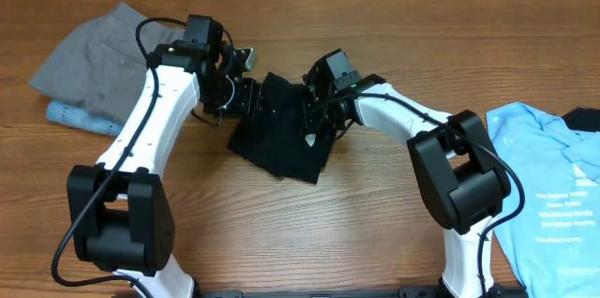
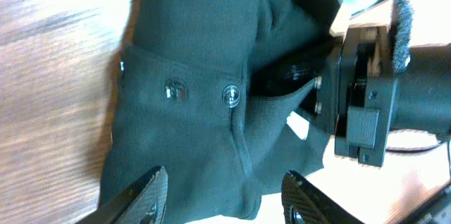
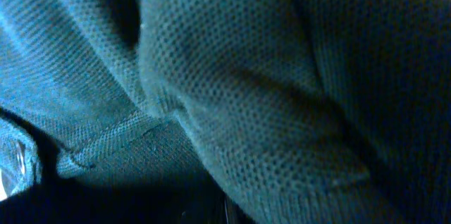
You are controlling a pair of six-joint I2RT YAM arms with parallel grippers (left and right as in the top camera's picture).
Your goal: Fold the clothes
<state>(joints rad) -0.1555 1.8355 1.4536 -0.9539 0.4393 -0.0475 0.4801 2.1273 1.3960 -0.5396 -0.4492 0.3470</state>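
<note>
A polo shirt, black, lay crumpled in a loose heap at the middle of the wooden table (image 1: pixel 394 17), directly between the two grippers. Left gripper (image 1: pixel 246 94) sat at the heap's left edge, raised over the cloth. In its wrist view both fingers (image 2: pixel 144 194) stood spread apart, released, with the dark fabric lying across the gap in front of them; could not tell whether the tips touched the cloth. The same view showed a seamed band on the cloth carrying two round metal snaps (image 2: pixel 231 95) side by side, and a small white label (image 2: pixel 299 125) near the far side. Right gripper (image 1: pixel 317 115) was pressed into the heap's upper right part from the opposite side. Its fingertips were buried in the cloth, a fold ran taut into the jaws, and it was clenched on that fold. The right wrist view was filled with knitted dark fabric at very close range, and nothing else could be made out there. The two grippers were near each other, with only the bunched cloth between them. Grey shorts (image 1: pixel 94 59) lay well apart at the far left of the table, and a light-blue T-shirt (image 1: pixel 544 186) lay well apart at the right edge.
</note>
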